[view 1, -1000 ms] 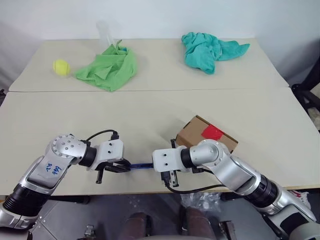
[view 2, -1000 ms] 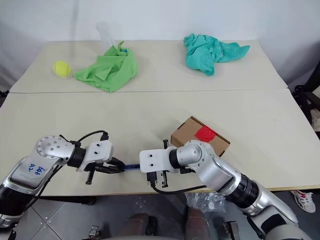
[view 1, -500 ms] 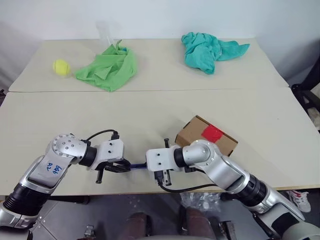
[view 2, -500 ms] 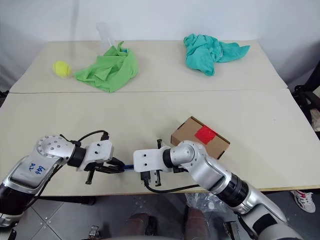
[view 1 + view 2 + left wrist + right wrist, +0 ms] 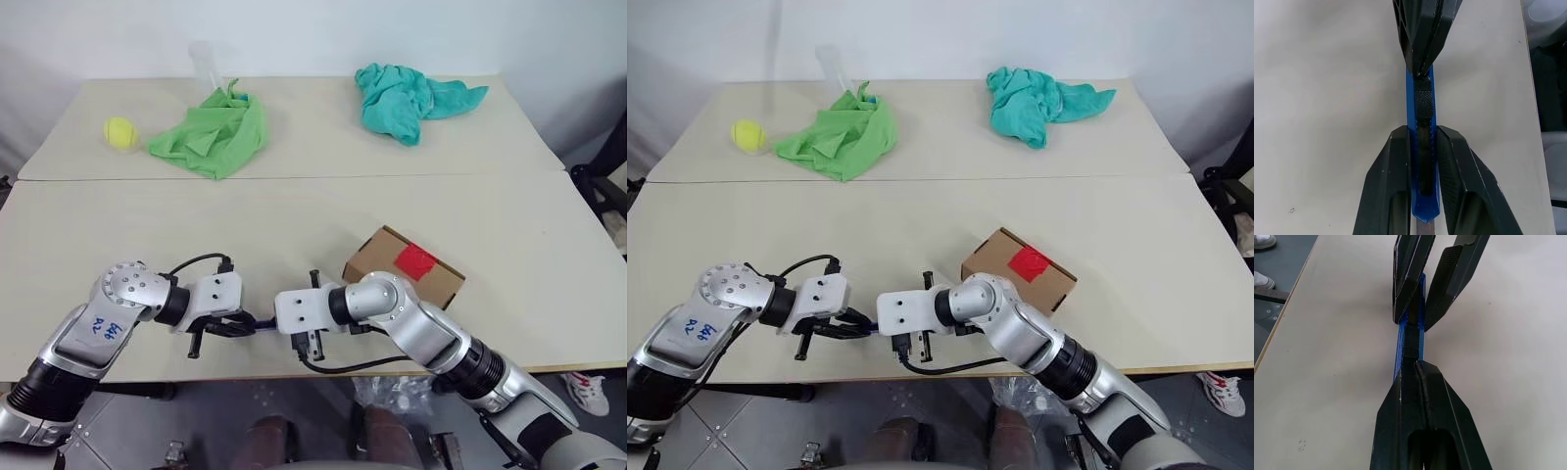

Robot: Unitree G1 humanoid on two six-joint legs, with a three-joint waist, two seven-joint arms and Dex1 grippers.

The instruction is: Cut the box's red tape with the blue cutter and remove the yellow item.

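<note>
Gripping blue cutter (image 5: pixel 1422 147) — left end effector (image 5: pixel 1422 142); right end effector (image 5: pixel 1418 374) clenched, tips on slider.

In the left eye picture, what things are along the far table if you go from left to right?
Tennis ball → green cloth → teal cloth.

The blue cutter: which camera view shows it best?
The left wrist view: the blue cutter runs along its middle, with its dark slider plain, clamped by the left gripper. The right wrist view shows less. The eye views show a sliver between the grippers.
</note>
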